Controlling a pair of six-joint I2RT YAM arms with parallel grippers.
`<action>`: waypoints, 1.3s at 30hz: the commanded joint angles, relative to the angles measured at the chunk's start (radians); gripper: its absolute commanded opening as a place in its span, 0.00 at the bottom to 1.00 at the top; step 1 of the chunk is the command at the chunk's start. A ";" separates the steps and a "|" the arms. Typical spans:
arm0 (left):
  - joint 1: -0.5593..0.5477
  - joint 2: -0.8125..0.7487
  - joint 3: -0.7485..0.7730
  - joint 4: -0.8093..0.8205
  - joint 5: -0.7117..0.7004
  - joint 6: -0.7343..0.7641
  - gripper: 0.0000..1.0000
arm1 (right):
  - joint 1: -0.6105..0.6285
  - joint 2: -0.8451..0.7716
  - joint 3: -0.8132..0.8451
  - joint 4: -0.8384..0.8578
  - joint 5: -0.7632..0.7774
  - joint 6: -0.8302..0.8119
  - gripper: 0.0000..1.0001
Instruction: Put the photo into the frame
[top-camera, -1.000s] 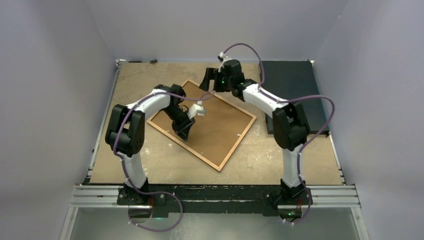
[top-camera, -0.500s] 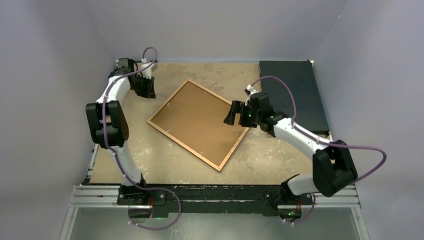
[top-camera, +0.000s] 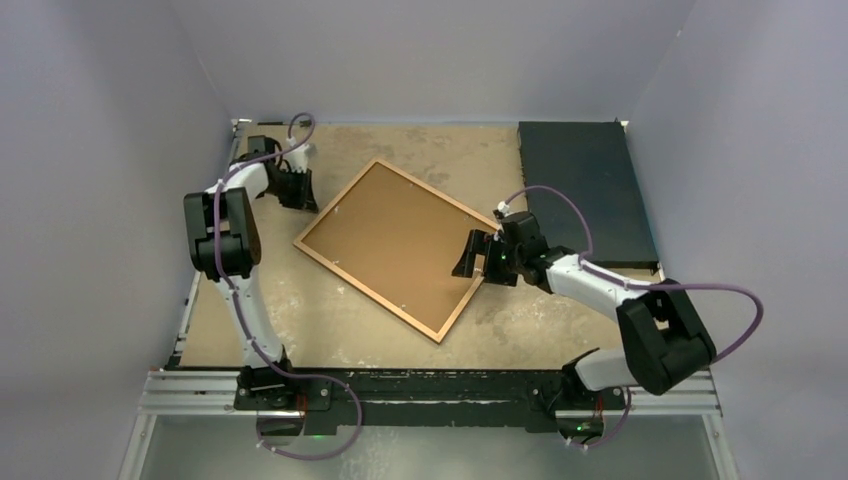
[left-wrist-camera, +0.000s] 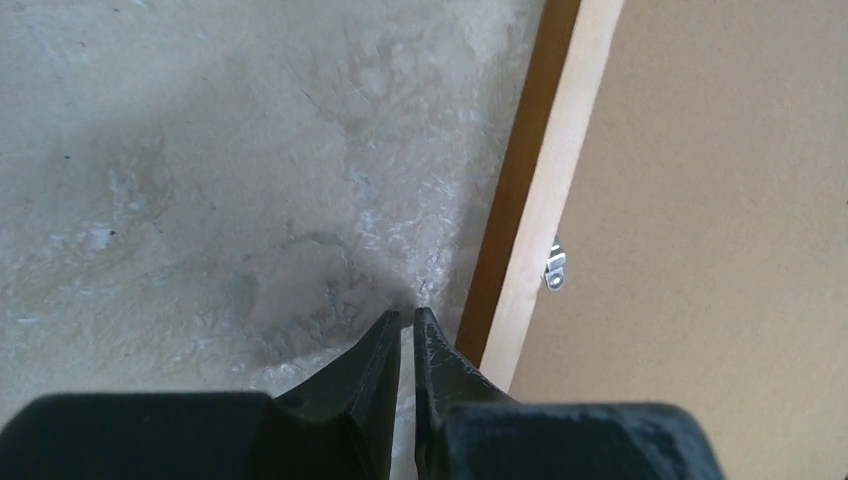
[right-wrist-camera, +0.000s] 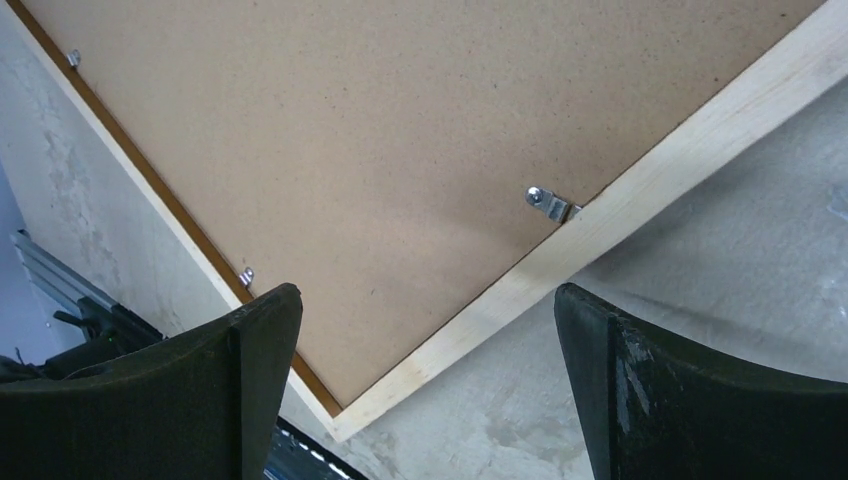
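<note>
Frame (top-camera: 400, 245) board-side up, dark slab (top-camera: 585, 190) far right

the frame (top-camera: 395, 245) lies back up, so its front face is hidden against the table (top-camera: 300, 320) and nothing beneath its back shows. the left wrist view cuts it off at 12 and 3 o'clock, the right wrist view at 12 o'clock. its small metal clips (right-wrist-camera: 548, 203) are too tiny from above to read.

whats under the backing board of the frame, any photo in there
The frame lies back up on the table, its brown backing board edged with small metal clips. Anything beneath the board is covered, so no photo or glass can be seen.
</note>
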 joint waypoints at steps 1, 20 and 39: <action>0.000 -0.037 -0.078 -0.012 0.044 0.055 0.08 | -0.001 0.044 0.018 0.083 -0.029 0.000 0.99; 0.009 -0.332 -0.449 -0.227 0.092 0.328 0.16 | -0.011 0.008 0.268 -0.170 0.196 -0.176 0.99; 0.033 -0.203 -0.333 -0.257 0.330 0.281 0.33 | 0.237 0.544 0.751 0.249 -0.213 -0.233 0.96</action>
